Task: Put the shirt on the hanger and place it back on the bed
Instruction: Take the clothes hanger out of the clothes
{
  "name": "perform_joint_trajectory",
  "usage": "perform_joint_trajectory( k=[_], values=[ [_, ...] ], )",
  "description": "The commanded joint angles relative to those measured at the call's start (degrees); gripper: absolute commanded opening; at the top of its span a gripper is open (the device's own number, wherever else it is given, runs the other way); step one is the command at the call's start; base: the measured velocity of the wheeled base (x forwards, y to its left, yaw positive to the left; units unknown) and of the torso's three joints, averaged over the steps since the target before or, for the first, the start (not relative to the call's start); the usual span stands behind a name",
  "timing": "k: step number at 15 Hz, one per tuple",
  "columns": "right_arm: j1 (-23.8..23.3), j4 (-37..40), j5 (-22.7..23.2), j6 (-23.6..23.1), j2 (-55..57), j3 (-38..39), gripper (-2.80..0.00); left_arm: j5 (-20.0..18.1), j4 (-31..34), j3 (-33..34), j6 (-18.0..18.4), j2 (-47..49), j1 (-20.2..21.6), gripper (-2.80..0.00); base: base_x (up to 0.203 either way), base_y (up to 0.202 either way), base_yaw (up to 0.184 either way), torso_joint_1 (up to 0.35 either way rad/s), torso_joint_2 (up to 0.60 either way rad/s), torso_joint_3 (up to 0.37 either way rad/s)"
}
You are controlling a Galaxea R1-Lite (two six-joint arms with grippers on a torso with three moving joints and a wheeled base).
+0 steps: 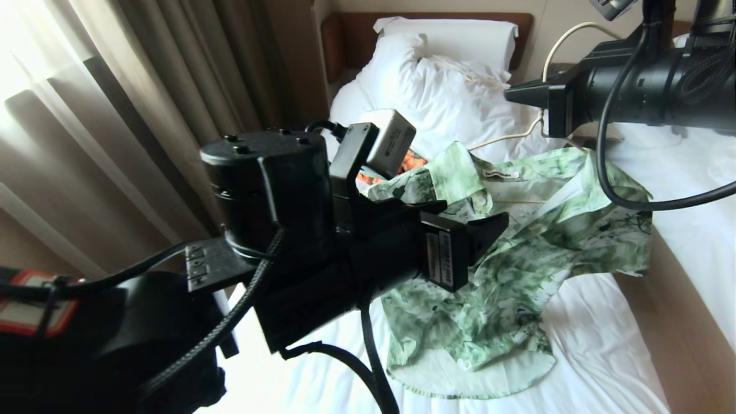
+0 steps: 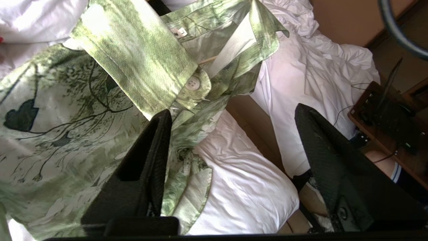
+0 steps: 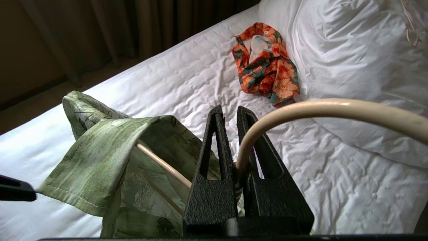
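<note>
While your left hand (image 2: 230, 150) stands wide open with nothing between its fingers, one finger (image 2: 147, 174) lies right against the shirt (image 2: 67, 110) and the other hangs out over the gap beside the bed (image 1: 581, 345). That is your nearest risk: any pull away from here could drag the loose front panel or the collar flap along and undo whatever sits on the hanger.

Further out, your right hand (image 3: 232, 137) is closed down tight, and the cream hanger (image 3: 321, 108) curves up from between its fingers, so it carries the whole load alone. The hanger's thin arms both run into the shirt's neck opening, but I cannot tell whether the far shoulder is on. If it is not, the shirt could slide off the hanger as you lower it, or the thin rod could twist in the pinch.

The shirt itself drapes partly lifted, its hem resting on the white sheet near the bed's right edge, so it may slip toward the gap.

No containers are in play; the bed alone holds things, and beyond the shirt an orange patterned garment (image 3: 267, 62) lies by the duvet (image 3: 351, 67).
</note>
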Motion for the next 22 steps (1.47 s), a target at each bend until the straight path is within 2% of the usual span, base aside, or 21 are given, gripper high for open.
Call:
perform_joint_trajectory(
  k=[1,2,6,15,20,21,22],
  values=[
    [-0.01,-0.19,0.09,-0.09,-0.66,0.51,-2.8,0.1,-0.23,-1.47,-0.96,2.66,0.18,0.0,0.0,0.0,0.0,0.0,0.0,0.0],
    [-0.01,-0.34,0.17,-0.12,-1.36,0.86,-2.8,0.13,-0.21,-2.22,-2.95,3.29,0.15,0.0,0.0,0.0,0.0,0.0,0.0,0.0],
    [-1.31,-2.11,0.89,-0.17,-1.65,1.25,-2.8,0.36,-0.21,-1.07,-4.43,3.16,0.4,0.0,0.0,0.0,0.0,0.0,0.0,0.0],
    [-1.6,-3.51,2.12,-0.15,-3.41,5.27,-2.8,0.6,0.05,-8.51,-4.35,6.98,3.78,0.0,0.0,0.0,0.0,0.0,0.0,0.0],
    [-1.15,-3.56,2.15,-0.17,-3.45,6.61,-2.8,0.4,0.14,-9.82,-4.31,7.46,3.35,0.0,0.0,0.0,0.0,0.0,0.0,0.0],
    [-0.98,-3.83,2.19,-0.17,-3.49,6.88,-2.8,0.4,0.14,-9.91,-4.26,7.51,3.35,-2.8,0.0,0.0,0.0,0.0,0.0,0.0],
    [-0.98,-4.04,2.12,-0.18,-3.43,7.05,-2.8,0.4,0.08,-9.83,-4.26,7.51,3.35,-2.8,0.0,0.0,0.0,0.0,0.0,0.0]
  ],
)
